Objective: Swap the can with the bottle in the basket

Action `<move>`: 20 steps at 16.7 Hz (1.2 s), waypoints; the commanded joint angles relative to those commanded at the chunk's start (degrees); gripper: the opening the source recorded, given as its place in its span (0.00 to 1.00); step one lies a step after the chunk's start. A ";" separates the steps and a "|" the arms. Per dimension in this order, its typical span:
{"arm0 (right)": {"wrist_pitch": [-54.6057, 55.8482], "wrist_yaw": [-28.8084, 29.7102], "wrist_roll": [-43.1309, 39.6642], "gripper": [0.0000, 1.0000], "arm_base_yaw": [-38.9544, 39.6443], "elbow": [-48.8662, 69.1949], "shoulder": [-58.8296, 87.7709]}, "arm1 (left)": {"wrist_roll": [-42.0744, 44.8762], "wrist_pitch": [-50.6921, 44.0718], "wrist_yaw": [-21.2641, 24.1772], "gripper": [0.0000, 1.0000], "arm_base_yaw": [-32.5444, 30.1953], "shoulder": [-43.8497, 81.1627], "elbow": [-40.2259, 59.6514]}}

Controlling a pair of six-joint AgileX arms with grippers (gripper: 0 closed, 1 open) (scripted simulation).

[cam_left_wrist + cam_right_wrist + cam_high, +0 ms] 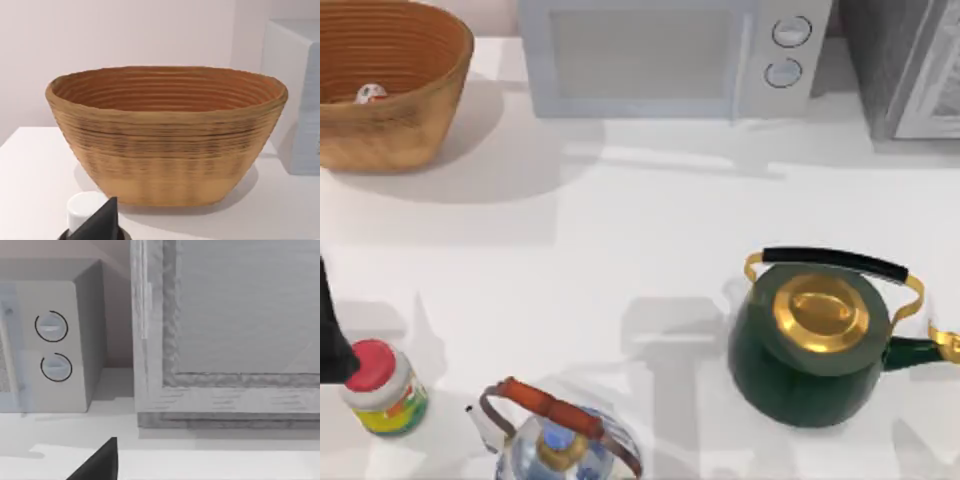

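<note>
Top view: left gripper (332,352) touches bottle (384,388).

My left arm shows as a dark shape at the table's left edge, its left gripper (97,222) low near the tabletop, while a dark fingertip of my right gripper (100,462) hangs above the table.
</note>
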 joint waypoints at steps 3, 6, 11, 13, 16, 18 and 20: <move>0.00 0.00 0.00 1.00 0.00 0.00 0.00 | -0.06 -0.16 -0.01 1.00 0.02 0.37 0.52; 0.00 0.00 0.00 1.00 0.00 0.00 0.00 | -0.57 -1.87 -0.03 1.00 0.12 3.97 5.49; 0.00 0.00 0.00 1.00 0.00 0.00 0.00 | -1.48 -10.02 0.14 1.00 0.22 18.86 24.58; 0.00 0.00 0.00 1.00 0.00 0.00 0.00 | -1.53 -15.07 0.32 1.00 0.20 27.80 35.24; 0.00 0.00 0.00 1.00 0.00 0.00 0.00 | -1.17 -24.11 0.69 1.00 0.13 44.00 53.38; 0.00 0.00 0.00 1.00 0.00 0.00 0.00 | -0.67 -30.83 0.98 1.00 0.11 56.29 66.35; 0.00 0.00 0.00 1.00 0.00 0.00 0.00 | -0.03 -37.90 1.27 1.00 0.15 69.47 79.59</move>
